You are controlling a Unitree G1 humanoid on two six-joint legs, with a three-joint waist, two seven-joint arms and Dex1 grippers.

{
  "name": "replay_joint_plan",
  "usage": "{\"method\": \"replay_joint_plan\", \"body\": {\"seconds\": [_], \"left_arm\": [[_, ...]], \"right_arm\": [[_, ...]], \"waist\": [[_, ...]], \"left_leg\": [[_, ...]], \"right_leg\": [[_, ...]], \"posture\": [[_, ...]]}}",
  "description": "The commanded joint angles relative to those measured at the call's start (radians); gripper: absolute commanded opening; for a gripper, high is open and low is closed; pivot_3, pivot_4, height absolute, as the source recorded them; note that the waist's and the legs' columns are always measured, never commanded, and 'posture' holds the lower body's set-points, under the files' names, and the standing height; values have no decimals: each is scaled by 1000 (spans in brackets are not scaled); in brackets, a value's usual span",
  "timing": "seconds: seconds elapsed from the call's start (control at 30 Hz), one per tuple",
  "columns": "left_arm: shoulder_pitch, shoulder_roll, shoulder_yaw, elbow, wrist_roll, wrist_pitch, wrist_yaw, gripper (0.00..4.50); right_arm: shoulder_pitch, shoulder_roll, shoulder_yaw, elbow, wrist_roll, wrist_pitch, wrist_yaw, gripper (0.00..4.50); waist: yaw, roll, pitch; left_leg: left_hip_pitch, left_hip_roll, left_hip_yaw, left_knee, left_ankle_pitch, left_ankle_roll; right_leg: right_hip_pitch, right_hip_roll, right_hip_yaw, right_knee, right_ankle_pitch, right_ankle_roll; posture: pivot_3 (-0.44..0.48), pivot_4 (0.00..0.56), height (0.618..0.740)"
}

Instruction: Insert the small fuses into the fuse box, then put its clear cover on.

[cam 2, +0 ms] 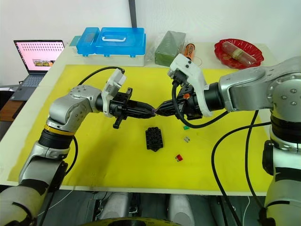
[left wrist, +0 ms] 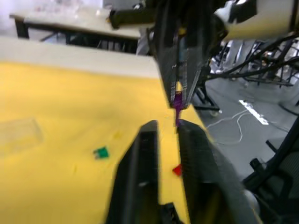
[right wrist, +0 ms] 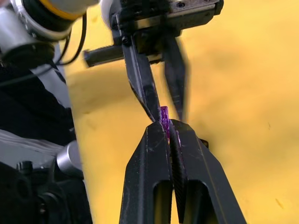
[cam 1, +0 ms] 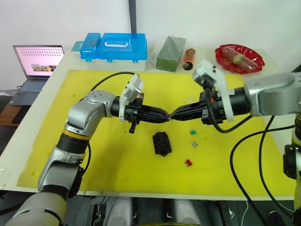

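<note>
Above the fuse box (cam 1: 162, 143), right gripper (right wrist: 168, 125) pinches purple fuse (right wrist: 164, 117); left gripper (left wrist: 176, 122) jaws spread — green fuse (cam 1: 193, 132) nearby.

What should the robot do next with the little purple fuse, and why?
Probably draw the left gripper away and carry the purple fuse down to the fuse box. The right gripper pinches it in mid-air, and the left fingers sit open around its free end above the fuse box.
</note>
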Motion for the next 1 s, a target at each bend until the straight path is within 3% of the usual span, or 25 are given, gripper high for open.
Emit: {"method": "replay_joint_plan", "body": {"seconds": [0.03,0.27,0.5,1.0], "left_arm": [[6,49,-34,-32,55,-55,-38,2120],[81,134,-99,-35,146,-120,-79,4493],[160,137,-147,-48,256,-207,-20,4493],[219,90,-173,-135,289,-145,88,4493]], "right_arm": [[27,-47,40,-100,-113,-71,78,0],[189,-114,216,-228,-470,-442,380,0],[306,-110,332,-179,-766,-740,570,0],[346,-32,394,-110,-964,-826,703,0]], "waist": [[0,0,0],[-2,0,0],[1,0,1],[2,0,1]], "left_leg": [[0,0,0,0,0,0],[0,0,0,-1,0,0],[-1,0,1,0,0,0],[-1,0,1,0,0,0]], "right_leg": [[0,0,0,0,0,0],[-1,2,0,-1,0,0],[-1,3,-1,-1,0,0],[-1,3,-1,0,0,0]], "posture": [[0,150,740],[0,150,740],[0,150,740],[0,150,740]]}}
